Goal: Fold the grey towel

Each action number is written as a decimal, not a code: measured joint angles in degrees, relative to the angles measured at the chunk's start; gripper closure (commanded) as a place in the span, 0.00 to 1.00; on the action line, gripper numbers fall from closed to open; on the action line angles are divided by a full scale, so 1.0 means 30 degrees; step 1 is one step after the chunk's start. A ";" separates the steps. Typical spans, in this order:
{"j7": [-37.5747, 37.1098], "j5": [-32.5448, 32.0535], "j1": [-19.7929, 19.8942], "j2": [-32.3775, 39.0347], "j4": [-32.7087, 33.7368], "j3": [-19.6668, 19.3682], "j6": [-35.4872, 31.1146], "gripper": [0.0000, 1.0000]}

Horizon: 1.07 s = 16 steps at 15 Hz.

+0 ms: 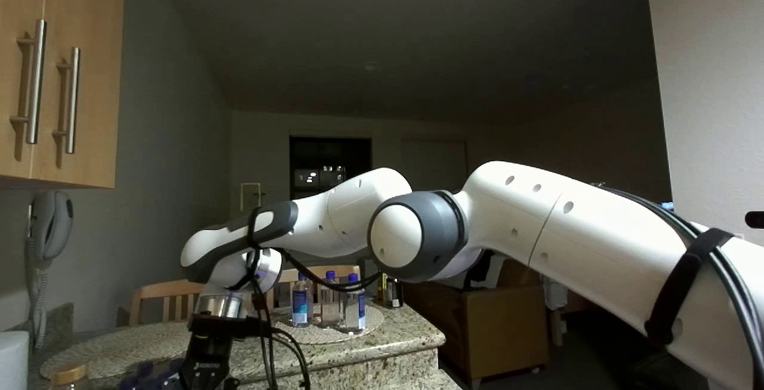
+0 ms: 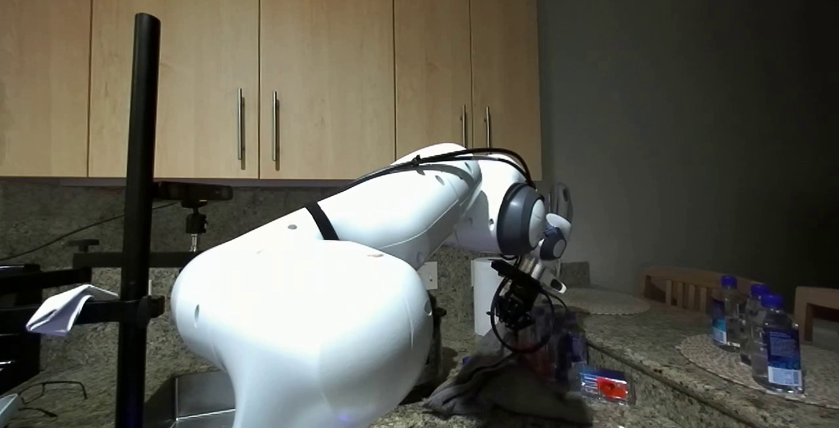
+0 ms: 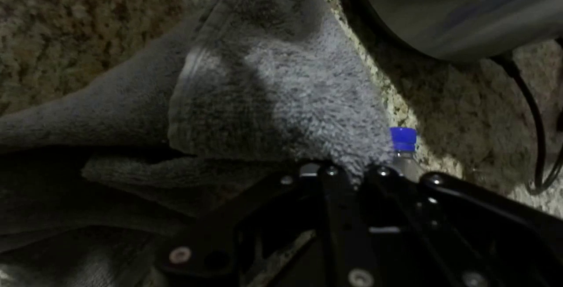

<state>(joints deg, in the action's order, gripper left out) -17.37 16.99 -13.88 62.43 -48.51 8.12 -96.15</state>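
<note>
The grey towel (image 3: 290,80) fills the middle and left of the wrist view, rumpled, with an upper layer lying over lower folds. My gripper (image 3: 357,172) is shut on a bunched edge of it, and the cloth narrows between the two fingertips. In an exterior view the towel (image 2: 505,392) lies in a heap on the lower counter, with part of it rising toward the gripper (image 2: 514,323). In another exterior view the gripper (image 1: 206,372) shows only in part at the bottom edge, and the towel is out of view there.
A blue-capped bottle (image 3: 403,139) stands close beside the fingers, with a metal cylinder (image 3: 457,19) at upper right. Several bottles (image 2: 780,349) stand on the raised counter (image 2: 629,333). A red and blue packet (image 2: 609,387), paper roll (image 2: 484,297) and sink (image 2: 203,395) are nearby.
</note>
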 measured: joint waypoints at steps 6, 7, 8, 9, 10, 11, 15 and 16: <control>-0.1727 -0.0476 -0.0516 0.0167 0.0885 -0.1482 -0.2201 0.92; -0.1941 -0.0607 -0.0658 0.0125 0.0884 -0.1737 -0.2523 0.92; -0.2111 -0.0711 -0.0821 0.0085 0.0883 -0.1969 -0.2704 0.92; -0.2278 -0.0844 -0.1022 0.0043 0.0880 -0.2203 -0.2790 0.92; -0.2426 -0.1053 -0.1271 -0.0025 0.0819 -0.2446 -0.2907 0.92; -0.2657 -0.1342 -0.1585 -0.0151 0.0657 -0.2727 -0.3113 0.92; -0.3952 -0.2575 -0.3082 -0.1335 -0.1198 -0.4068 -0.4438 0.92; -0.4451 -0.2883 -0.3473 -0.1762 -0.1885 -0.4467 -0.4885 0.92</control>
<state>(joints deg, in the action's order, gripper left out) -30.72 8.34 -24.30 57.14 -54.16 -5.28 -110.81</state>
